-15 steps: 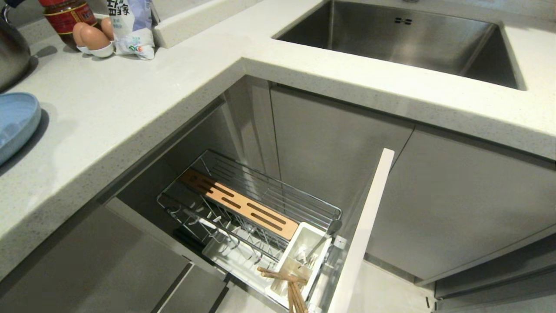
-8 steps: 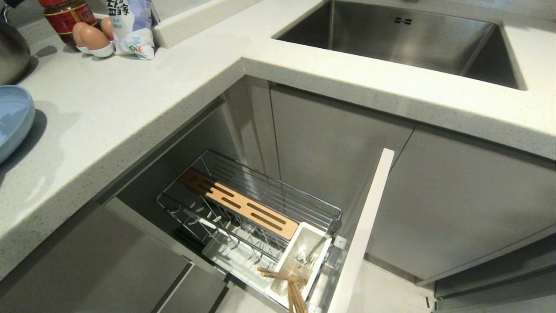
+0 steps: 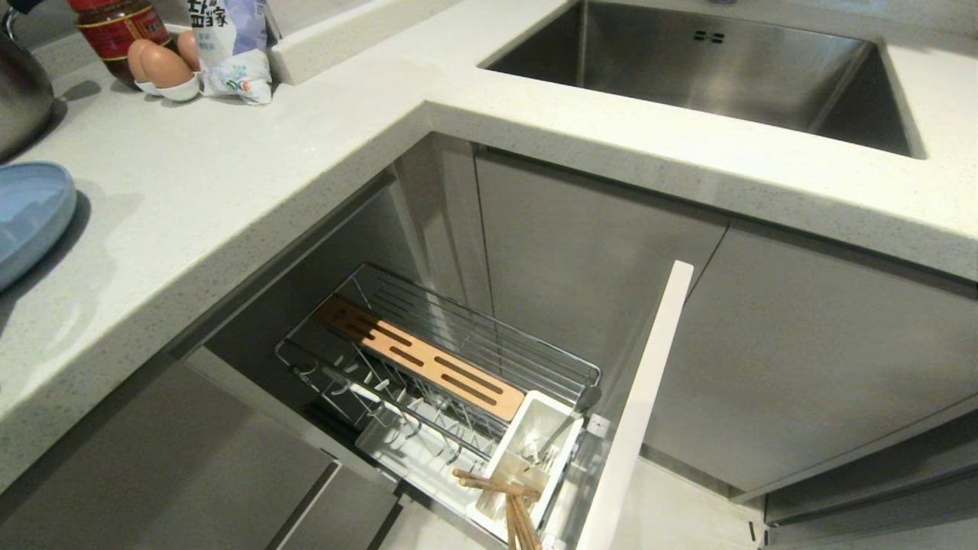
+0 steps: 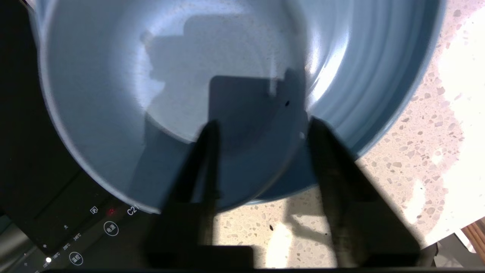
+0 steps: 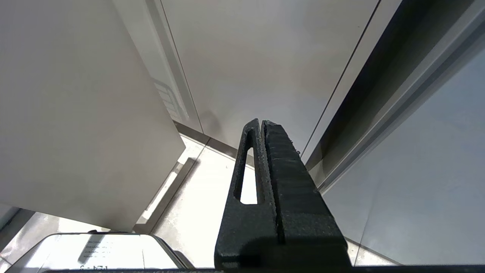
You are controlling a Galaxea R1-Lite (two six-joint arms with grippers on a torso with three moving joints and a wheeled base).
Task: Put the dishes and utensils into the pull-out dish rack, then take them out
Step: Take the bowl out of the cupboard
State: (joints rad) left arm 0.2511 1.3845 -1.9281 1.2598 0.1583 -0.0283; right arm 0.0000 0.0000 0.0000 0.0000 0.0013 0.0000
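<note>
we look down on a pale speckled countertop (image 3: pixel 229 183) with a steel sink (image 3: pixel 710 69) set in it, and below it the pull-out dish rack (image 3: pixel 443 367) drawn out from grey cabinets, chopsticks (image 3: pixel 497 489) in its white caddy. at the head view's left edge sits only a sliver of the light-blue bowl (image 3: pixel 30 214); our left wrist view shows most of it, resting on the counter and overlapping a black cooktop (image 4: pixel 45 212). the left gripper (image 4: pixel 261 129) hangs over the bowl (image 4: pixel 170 87), fingers (image 4: pixel 206 151) parted about halfway, holding nothing. the right gripper (image 5: pixel 262 123) is closed and empty beside the cabinet fronts.
</note>
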